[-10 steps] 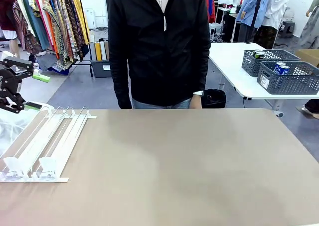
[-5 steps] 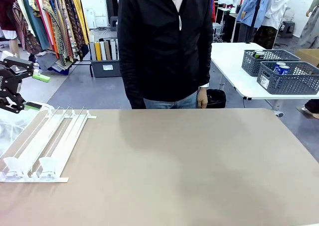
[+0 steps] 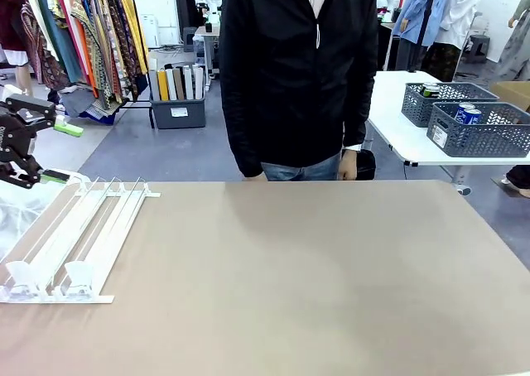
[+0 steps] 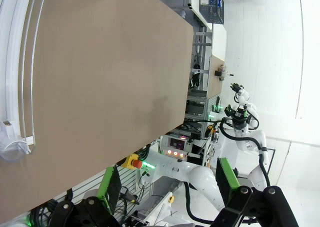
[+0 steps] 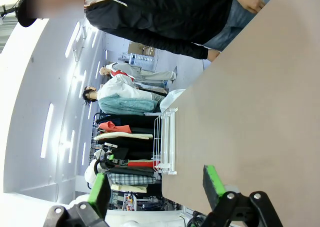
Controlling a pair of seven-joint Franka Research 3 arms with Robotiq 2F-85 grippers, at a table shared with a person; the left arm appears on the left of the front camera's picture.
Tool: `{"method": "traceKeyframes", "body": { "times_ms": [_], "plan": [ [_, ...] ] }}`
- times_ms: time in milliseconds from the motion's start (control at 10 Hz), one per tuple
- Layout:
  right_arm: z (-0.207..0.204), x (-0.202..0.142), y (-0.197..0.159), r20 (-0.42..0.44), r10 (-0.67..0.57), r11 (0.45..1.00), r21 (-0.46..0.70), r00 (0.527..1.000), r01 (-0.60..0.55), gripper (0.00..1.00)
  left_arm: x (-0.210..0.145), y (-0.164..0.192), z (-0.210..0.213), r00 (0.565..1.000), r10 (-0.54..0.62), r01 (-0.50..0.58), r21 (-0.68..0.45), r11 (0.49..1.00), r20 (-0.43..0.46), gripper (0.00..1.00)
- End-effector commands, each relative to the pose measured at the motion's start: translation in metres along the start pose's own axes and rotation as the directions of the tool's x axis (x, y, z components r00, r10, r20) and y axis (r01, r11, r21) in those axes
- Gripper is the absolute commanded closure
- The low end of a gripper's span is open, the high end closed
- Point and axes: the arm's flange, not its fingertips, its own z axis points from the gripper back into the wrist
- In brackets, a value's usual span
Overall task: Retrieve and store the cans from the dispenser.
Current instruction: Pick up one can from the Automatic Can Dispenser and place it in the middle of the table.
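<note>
Tan tabletop (image 3: 315,285) spans the front view, with clothing racks and a second white table behind the person at the far edge.

Far left: the left gripper (image 3: 16,148) hangs above the table's left margin, just beyond the high end of the dispenser (image 3: 74,239). In the left wrist view its green-padded fingers (image 4: 111,183) stand wide apart with nothing between them; jaws released.

Left: the dispenser lies flat on the table. Its long axis runs from the far high end, near the left gripper, down towards the robot's side, where the curved stops sit. Both visible lanes carry no can.

Centre: the person (image 3: 302,69) stands at the far edge, hands down at the sides, holding nothing visible.

Right: the cans (image 3: 466,113) sit in grey mesh baskets (image 3: 479,132) on the white table behind, well apart from the dispenser and both arms.

Right gripper (image 5: 155,187): in the right wrist view the jaws are spread, nothing held, with the dispenser far off across the table.

Judgement: retrieval cannot start until cans reach the lanes. The left arm is plainly nearer; a can would come to rest at the stops, toward the robot from the left jaws.
</note>
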Motion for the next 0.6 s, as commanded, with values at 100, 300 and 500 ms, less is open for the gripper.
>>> {"method": "traceKeyframes", "body": {
  "times_ms": [100,300,500],
  "plan": [
    [0.0004,0.0006,0.0025,0.004,0.000,1.000,0.008,1.000,0.000,0.00,-0.0021,0.0000,0.0019,1.000,0.004,-0.004,0.018,1.000,-0.002,0.00],
    [0.0004,0.0006,0.0025,0.004,0.000,1.000,0.008,1.000,0.000,0.00,-0.0021,0.0000,0.0019,1.000,0.004,-0.004,0.018,1.000,-0.002,0.00],
    [0.0004,0.0006,0.0025,0.004,0.000,1.000,0.008,1.000,0.000,0.00,-0.0021,0.0000,0.0019,1.000,0.004,-0.004,0.018,1.000,-0.002,0.00]
  ]
}}
